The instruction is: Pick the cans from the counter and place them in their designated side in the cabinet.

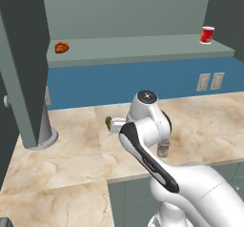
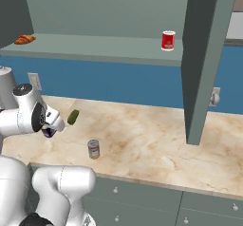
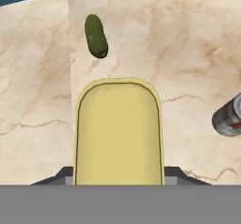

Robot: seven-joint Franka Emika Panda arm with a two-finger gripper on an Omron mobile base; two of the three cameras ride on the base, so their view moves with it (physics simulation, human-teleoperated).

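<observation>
In the hand view the yellow-topped can (image 3: 118, 133) stands large between my dark fingertips (image 3: 66, 176); my gripper (image 3: 118, 177) is shut on it, above the counter (image 3: 188, 44). The can's label is hidden. The silver can with the green-and-red label (image 1: 163, 148) (image 2: 93, 149) (image 3: 229, 117) stands on the counter (image 1: 209, 121) (image 2: 152, 135) near its front edge, just right of the hand. The cabinet shelf (image 1: 133, 47) (image 2: 95, 44) runs above, with the red can (image 1: 207, 35) (image 2: 168, 40) at its right end.
A green pickle (image 1: 108, 122) (image 2: 73, 117) (image 3: 96, 36) lies on the counter just beyond the hand. A croissant (image 1: 61, 47) (image 2: 24, 39) sits at the shelf's left end. Open cabinet doors (image 1: 24, 54) (image 2: 206, 54) hang down on both sides.
</observation>
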